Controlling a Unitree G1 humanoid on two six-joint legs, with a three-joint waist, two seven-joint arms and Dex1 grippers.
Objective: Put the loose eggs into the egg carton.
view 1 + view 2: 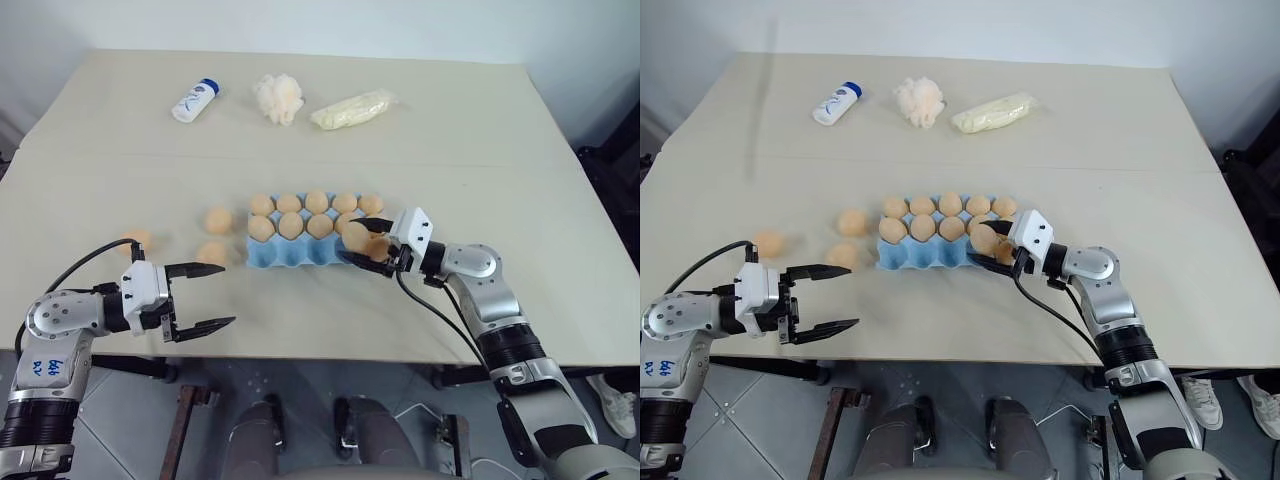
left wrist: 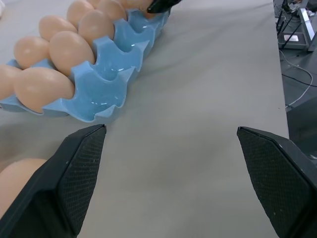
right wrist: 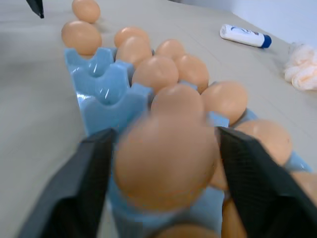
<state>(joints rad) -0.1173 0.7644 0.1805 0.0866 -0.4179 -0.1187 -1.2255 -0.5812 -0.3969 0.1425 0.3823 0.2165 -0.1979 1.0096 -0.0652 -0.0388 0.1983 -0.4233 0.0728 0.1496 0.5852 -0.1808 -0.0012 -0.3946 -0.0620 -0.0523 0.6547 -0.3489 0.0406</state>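
Beige laminate covers the table (image 1: 120, 130), which carries everything. Along its far edge lie three bystanders, well apart from the work: a cream plastic-wrapped bag (image 1: 352, 109) towards the far right, a pale fluffy puff (image 1: 279, 97) beside it at the middle, and a white bottle with a blue cap (image 1: 195, 100) to the left of the puff.

At the middle of the table sits the light blue egg carton (image 1: 290, 253), long side facing the near edge. Its far row holds five eggs and its middle row is filled as well, though the right end is hidden by the gripper; the near row has an egg at its right end, and its other cups that show stand empty.

Three loose eggs (image 1: 218, 219) lie on the bare table left of the carton: one just off its far left corner, one (image 1: 211, 252) near its near left corner, and one (image 1: 136, 240) farther towards the table's left edge.

Over the carton's right end the right gripper (image 1: 368, 242) has its fingers opening around one egg (image 3: 166, 161) at the near cups. The left gripper (image 1: 205, 297) hovers near the near edge, left of the carton, fingers spread wide and holding nothing, the nearest loose egg just beyond its upper finger.
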